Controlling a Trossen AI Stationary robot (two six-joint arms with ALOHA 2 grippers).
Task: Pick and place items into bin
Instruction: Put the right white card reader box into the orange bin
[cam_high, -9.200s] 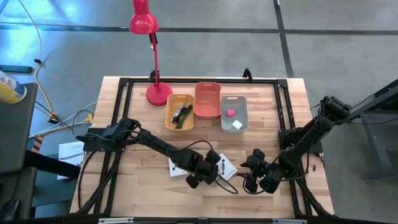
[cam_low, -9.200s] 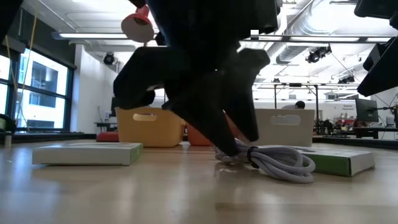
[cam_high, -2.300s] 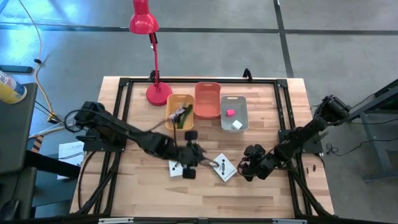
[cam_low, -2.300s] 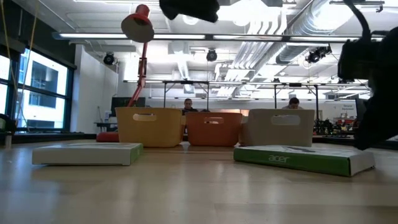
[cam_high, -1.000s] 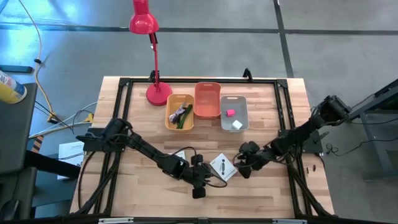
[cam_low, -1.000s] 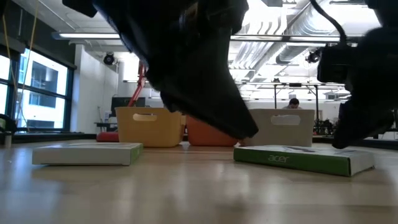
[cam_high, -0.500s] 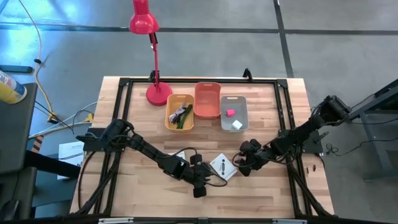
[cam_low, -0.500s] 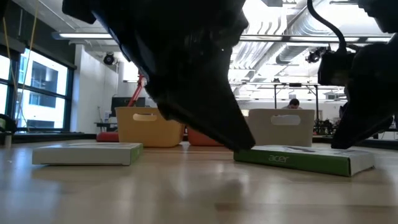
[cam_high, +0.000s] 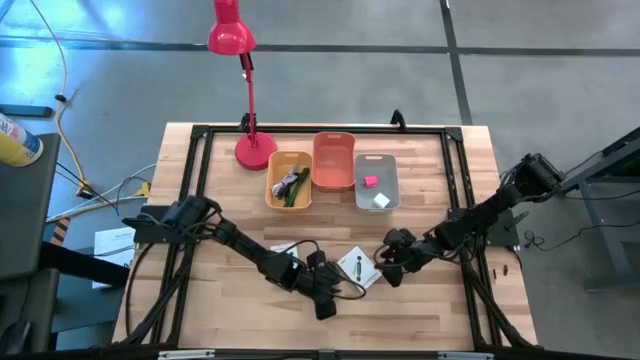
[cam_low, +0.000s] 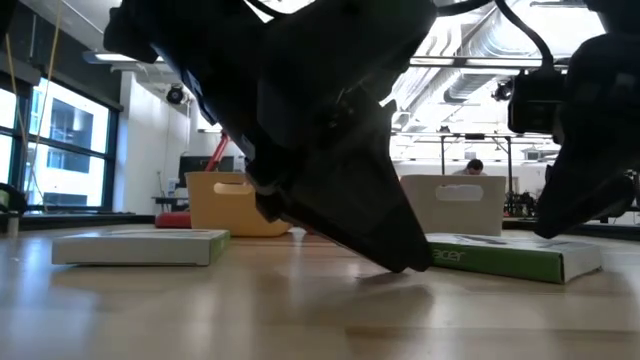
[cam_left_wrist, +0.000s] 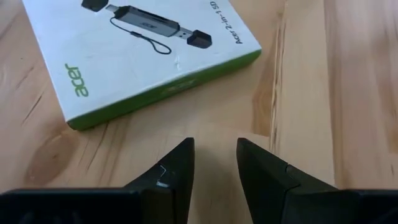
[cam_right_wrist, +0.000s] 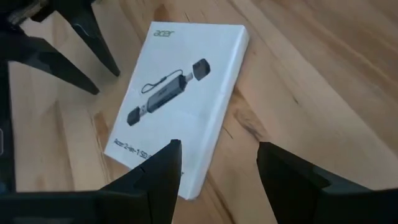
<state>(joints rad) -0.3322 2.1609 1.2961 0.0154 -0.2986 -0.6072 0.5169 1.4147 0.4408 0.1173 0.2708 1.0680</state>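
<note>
Two white cards with black print and green edges lie flat on the table. One card (cam_high: 357, 268) (cam_left_wrist: 143, 50) (cam_right_wrist: 180, 99) sits between my two grippers. The other card (cam_high: 284, 247) (cam_low: 140, 246) is partly hidden under my left arm. My left gripper (cam_high: 325, 298) (cam_left_wrist: 214, 155) is low over the bare wood just short of the first card's near corner, open by a narrow gap. My right gripper (cam_high: 383, 269) (cam_right_wrist: 217, 162) hovers at that card's right side, about half open. The green stick and cable lie in the yellow bin (cam_high: 288, 180); the pink and white cubes lie in the grey bin (cam_high: 376, 182).
Three bins stand in a row at the far side, with an orange bin (cam_high: 334, 160) between the yellow and grey ones. A red desk lamp (cam_high: 245, 90) stands at the far left. A black frame (cam_high: 200, 135) runs round the table. Bare wood lies along the near edge.
My left gripper has come down toward the table beside the near corner of the card that lies between the grippers. The cards have stayed where they were.
</note>
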